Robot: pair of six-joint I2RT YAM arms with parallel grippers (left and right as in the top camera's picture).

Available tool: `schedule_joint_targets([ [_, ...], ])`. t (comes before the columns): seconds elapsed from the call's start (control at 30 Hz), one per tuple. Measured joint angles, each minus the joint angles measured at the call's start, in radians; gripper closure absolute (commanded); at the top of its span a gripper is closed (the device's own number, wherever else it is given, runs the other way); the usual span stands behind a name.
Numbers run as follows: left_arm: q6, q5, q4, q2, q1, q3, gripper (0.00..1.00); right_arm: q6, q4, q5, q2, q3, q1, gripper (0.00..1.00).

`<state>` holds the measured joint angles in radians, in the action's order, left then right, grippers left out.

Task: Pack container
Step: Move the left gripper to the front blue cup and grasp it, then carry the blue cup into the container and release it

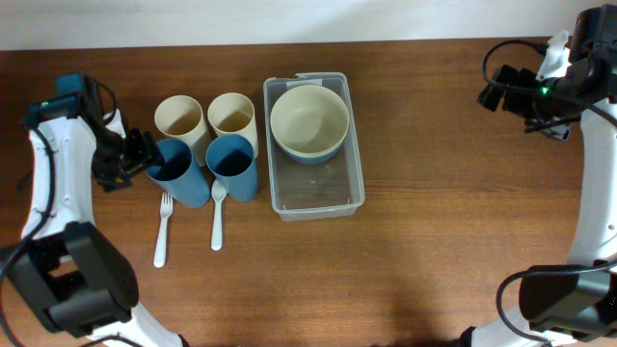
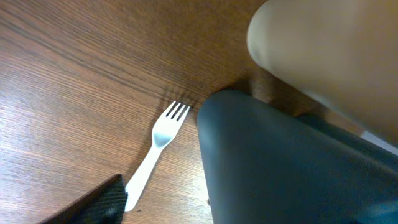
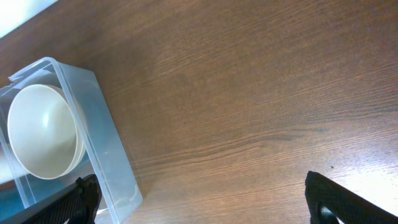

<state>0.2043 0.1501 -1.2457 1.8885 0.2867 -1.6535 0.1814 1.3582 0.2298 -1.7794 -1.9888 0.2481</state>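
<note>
The clear rectangular container stands at the table's middle, with a cream bowl nested on a blue one in its far end; it also shows in the right wrist view. My left gripper is at the left side of a blue cup. In the left wrist view one finger stands apart from the blue cup's wall and the other finger is hidden. My right gripper is open and empty, far right of the container.
Two cream cups stand behind two blue cups; the second blue cup is next to the container. A white fork and a white spoon lie in front of the cups.
</note>
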Motion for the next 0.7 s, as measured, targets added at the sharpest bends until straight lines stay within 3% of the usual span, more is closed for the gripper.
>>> schedule_joint_targets([
  [0.07, -0.005, 0.000, 0.001, 0.026, 0.000, 0.000, 0.39, 0.000, 0.000, 0.000, 0.000, 0.000, 0.000, 0.01],
  [0.2, -0.014, 0.001, 0.001, 0.047, 0.000, 0.000, 0.72, 0.000, 0.000, 0.000, 0.000, 0.000, 0.000, 0.01],
  [0.37, -0.035, 0.003, -0.006, 0.053, 0.000, 0.000, 0.97, 0.000, 0.000, 0.000, 0.000, 0.000, 0.000, 0.01],
  [0.7, -0.047, -0.009, -0.088, 0.053, -0.037, 0.000, 0.98, 0.000, 0.000, 0.000, 0.000, 0.000, 0.000, 0.01],
])
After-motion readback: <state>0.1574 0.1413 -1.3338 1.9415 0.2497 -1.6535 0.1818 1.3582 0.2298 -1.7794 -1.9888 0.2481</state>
